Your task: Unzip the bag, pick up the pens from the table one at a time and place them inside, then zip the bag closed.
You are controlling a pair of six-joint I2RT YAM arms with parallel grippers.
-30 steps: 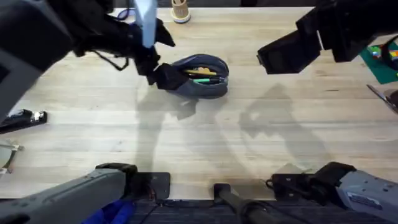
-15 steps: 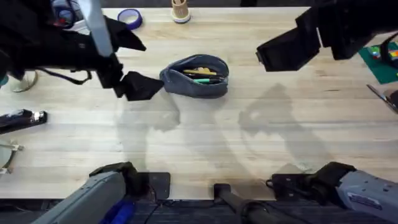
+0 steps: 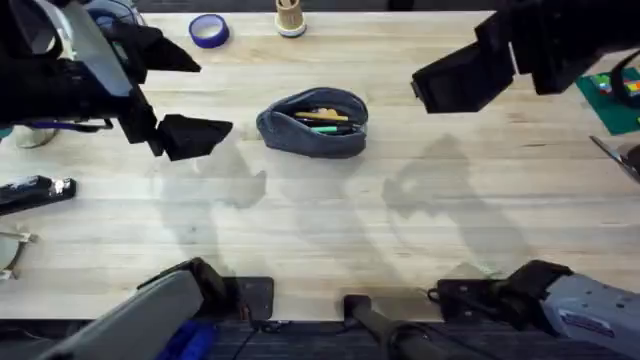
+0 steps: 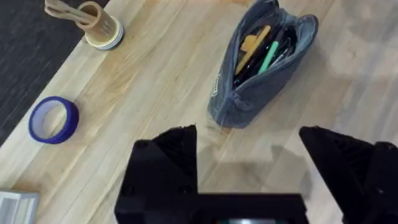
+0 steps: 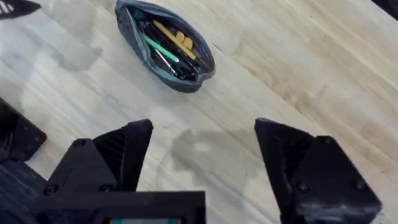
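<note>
The blue-grey bag (image 3: 312, 135) lies at the table's (image 3: 330, 230) far middle, zip open. Inside it lie a mustard-yellow pen (image 3: 322, 113) and a green pen (image 3: 326, 129). My left gripper (image 3: 185, 92) hovers open to the left of the bag, apart from it and holding nothing. My right gripper (image 3: 462, 78) hangs high to the right of the bag, also open and holding nothing. The left wrist view looks down on the bag (image 4: 249, 93) with its yellow pen (image 4: 252, 46) and green pen (image 4: 268, 56) beyond the left gripper (image 4: 249, 162). The right wrist view shows the bag (image 5: 140, 46) past the right gripper (image 5: 205, 155).
A blue tape ring (image 3: 207, 30) and a small wooden cup with sticks (image 3: 290, 18) stand at the far edge. A black tool (image 3: 35, 190) lies at the left edge. Green items (image 3: 610, 95) sit at the right edge.
My left gripper has drawn away from the bag's left end, moving left across the table. The bag, the pens and the right arm have stayed put.
</note>
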